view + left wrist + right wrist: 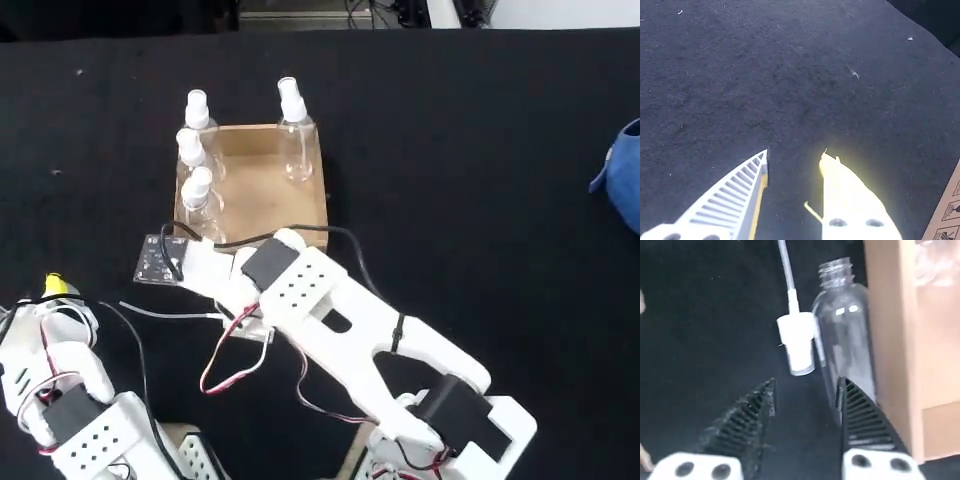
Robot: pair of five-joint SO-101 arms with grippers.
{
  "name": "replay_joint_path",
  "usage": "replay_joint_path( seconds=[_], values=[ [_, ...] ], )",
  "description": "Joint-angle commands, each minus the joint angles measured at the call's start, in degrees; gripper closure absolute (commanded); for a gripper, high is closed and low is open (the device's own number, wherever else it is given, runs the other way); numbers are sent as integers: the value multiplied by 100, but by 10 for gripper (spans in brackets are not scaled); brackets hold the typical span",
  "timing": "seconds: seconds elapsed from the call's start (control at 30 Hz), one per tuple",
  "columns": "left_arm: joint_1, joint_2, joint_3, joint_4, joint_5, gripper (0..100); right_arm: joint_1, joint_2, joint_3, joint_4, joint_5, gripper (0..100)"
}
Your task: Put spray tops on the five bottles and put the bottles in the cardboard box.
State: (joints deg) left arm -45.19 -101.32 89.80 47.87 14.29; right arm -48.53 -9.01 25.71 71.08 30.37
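Note:
Four clear bottles with white spray tops stand in the cardboard box (300,215): three along one side (197,112) (190,150) (200,192) and one at the far corner (293,118). A fifth clear bottle (845,330) lies capless on the black cloth against the box wall (890,340). Beside it lies a loose spray top (797,342) with its thin tube (165,312). My right gripper (806,385) hovers open just short of the bottle and spray top, holding nothing. My left gripper (795,154) is open over bare cloth at the table's near left.
The right arm (300,290) stretches across the near middle of the table to the box's front. A blue object (622,185) lies at the right edge. A cardboard corner (945,215) shows beside the left gripper.

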Motion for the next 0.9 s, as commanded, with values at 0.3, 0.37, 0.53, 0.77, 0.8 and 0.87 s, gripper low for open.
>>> replay_joint_path(
  seconds=[0.3, 0.37, 0.53, 0.77, 0.8, 0.87],
  values=[
    [-48, -62, -277, -141, 44, 970, 642, -13, 1015, -1670, 914, 828],
    [-48, -62, -277, -141, 44, 970, 642, -48, 1042, -1741, 914, 828],
    [-48, -62, -277, -141, 44, 970, 607, -66, 875, -1618, 914, 828],
    [-40, -62, -268, -185, 44, 970, 633, -4, 1086, -2101, 914, 828],
    [-40, -62, -233, -246, 44, 970, 633, -4, 1138, -2215, 905, 828],
    [-40, -62, -224, -290, 44, 970, 633, -4, 1218, -2382, 905, 828]
  ],
)
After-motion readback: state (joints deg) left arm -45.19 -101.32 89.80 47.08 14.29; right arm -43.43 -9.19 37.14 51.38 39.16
